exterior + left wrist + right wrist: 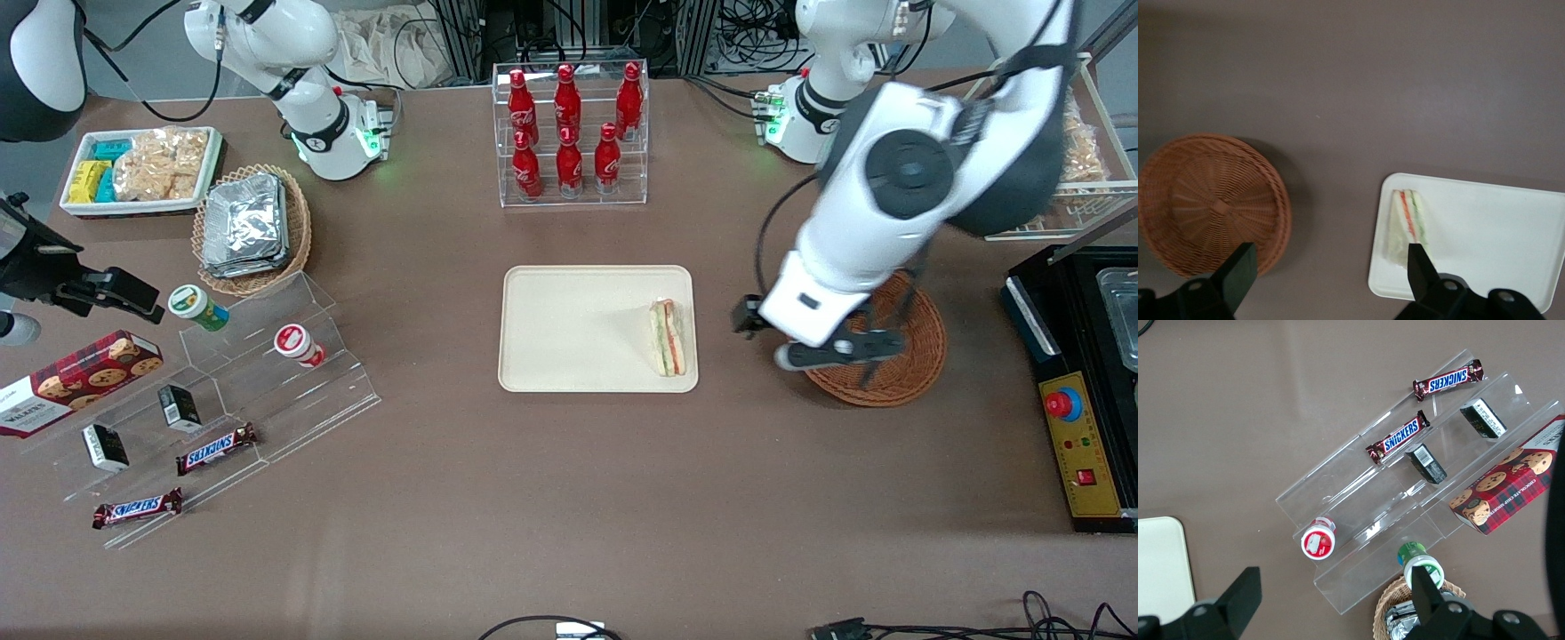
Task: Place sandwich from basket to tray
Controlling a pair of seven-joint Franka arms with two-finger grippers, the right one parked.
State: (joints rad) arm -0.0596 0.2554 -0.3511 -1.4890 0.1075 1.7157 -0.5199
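The sandwich [671, 336] lies on the cream tray [569, 329], at the tray's end nearest the working arm. It also shows in the left wrist view [1407, 217], on the tray [1485, 233]. The orange-brown wicker basket [898, 373] stands beside the tray and is empty [1211, 200]. My left gripper [831, 354] hangs above the table at the basket's edge, between basket and tray. It is open and holds nothing [1330, 257]. The arm hides part of the basket in the front view.
A clear rack of red bottles [569, 133] stands farther from the front camera than the tray. An acrylic stand with snacks [249, 382], a tan basket of foil packets [252, 227] and a white snack tray [142, 169] lie toward the parked arm's end. A black control box [1080, 391] is at the working arm's end.
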